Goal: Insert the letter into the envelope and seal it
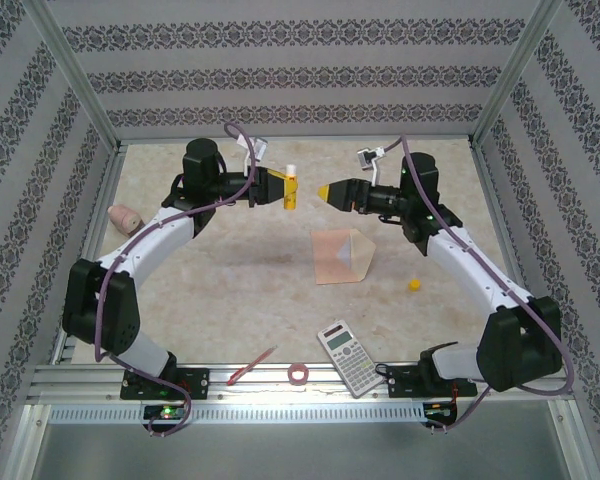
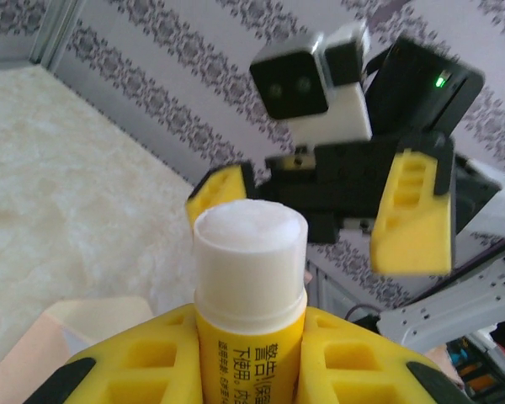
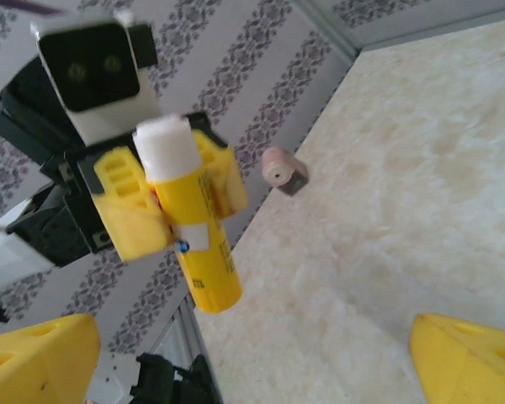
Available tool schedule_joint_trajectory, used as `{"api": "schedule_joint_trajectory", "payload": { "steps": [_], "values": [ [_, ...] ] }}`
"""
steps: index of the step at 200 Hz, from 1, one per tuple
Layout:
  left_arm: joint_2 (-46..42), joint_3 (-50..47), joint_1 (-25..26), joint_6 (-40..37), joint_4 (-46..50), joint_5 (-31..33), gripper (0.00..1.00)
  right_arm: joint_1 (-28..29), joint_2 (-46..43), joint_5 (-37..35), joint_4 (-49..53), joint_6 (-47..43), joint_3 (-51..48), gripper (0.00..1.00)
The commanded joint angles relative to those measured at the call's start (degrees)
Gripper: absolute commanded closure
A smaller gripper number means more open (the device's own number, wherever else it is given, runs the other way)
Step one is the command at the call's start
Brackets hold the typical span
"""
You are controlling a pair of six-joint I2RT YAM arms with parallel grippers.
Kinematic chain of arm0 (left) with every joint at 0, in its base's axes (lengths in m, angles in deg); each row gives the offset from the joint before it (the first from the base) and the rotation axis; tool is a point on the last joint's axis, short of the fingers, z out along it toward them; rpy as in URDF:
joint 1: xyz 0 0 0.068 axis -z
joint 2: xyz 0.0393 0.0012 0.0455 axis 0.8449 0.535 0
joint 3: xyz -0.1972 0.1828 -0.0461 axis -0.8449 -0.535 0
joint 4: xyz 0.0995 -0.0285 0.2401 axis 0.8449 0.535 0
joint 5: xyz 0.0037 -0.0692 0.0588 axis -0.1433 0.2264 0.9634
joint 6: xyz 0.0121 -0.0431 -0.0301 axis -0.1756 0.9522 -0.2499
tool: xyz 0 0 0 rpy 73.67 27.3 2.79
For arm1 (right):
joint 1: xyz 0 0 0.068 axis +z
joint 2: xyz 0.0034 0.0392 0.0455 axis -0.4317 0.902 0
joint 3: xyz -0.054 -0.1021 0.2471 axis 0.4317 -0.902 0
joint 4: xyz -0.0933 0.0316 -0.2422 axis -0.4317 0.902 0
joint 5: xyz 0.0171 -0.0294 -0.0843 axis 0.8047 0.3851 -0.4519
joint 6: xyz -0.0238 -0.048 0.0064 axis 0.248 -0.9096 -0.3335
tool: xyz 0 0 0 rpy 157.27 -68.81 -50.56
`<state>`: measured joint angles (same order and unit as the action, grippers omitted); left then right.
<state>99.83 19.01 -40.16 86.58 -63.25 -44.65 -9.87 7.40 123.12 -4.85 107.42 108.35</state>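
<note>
Envelope (image 1: 338, 256) flat on marbled beige table (image 1: 230, 290), lower than both grippers and nearer the right one, well apart from each. Peach paper rectangle, paler triangular flap on right half.

Left gripper (image 1: 283, 187) raised off table, ribbed yellow fingers (image 3: 126, 202) pinching glue stick (image 1: 291, 188) crosswise: yellow tube, bare white waxy tip.

Right gripper (image 1: 325, 192) faces it at similar height, fingers spread wide, tips near stick, not touching. Both arms arched inward, elbows outward.
</note>
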Motion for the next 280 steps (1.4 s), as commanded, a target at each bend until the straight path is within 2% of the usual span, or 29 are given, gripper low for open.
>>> {"api": "schedule_joint_trajectory", "payload": {
  "steps": [1,19,38,145,189,205,237,280],
  "values": [
    [2.16,-0.76,-0.79,11.32,-18.12,-1.32,1.0,1.53,1.29,3.27,-3.13,-0.54,2.59,0.07],
    [4.06,-0.9,-0.77,17.59,-26.35,-0.51,1.0,2.56,2.07,3.47,-3.36,-0.54,3.75,0.07],
    [5.03,-0.66,-0.7,21.03,-30.47,0.25,1.0,3.26,2.7,3.2,-3.62,-0.61,4.6,0.08],
    [4.61,-2.49,-0.59,24.69,-33.56,1.99,1.0,6.02,5.84,2.59,-5.42,-0.24,7.43,0.1],
    [5.06,-3.0,-0.53,27.49,-36.97,2.66,1.0,7.54,7.28,2.23,-5.2,-0.76,9.37,0.15],
    [4.96,-2.89,-0.54,27.58,-36.68,3.22,1.0,8.33,6.98,-0.55,-2.49,-3.08,9.95,0.15],
    [4.46,-2.6,-0.56,26.88,-34.09,4.39,1.0,11.42,6.22,-11.57,9.31,-11.19,12.85,0.16],
    [1.48,-1.67,-0.47,19.45,-20.66,8.66,1.0,17.23,5.7,-29.7,21.51,-19.54,17.32,0.18]
  ]
}}
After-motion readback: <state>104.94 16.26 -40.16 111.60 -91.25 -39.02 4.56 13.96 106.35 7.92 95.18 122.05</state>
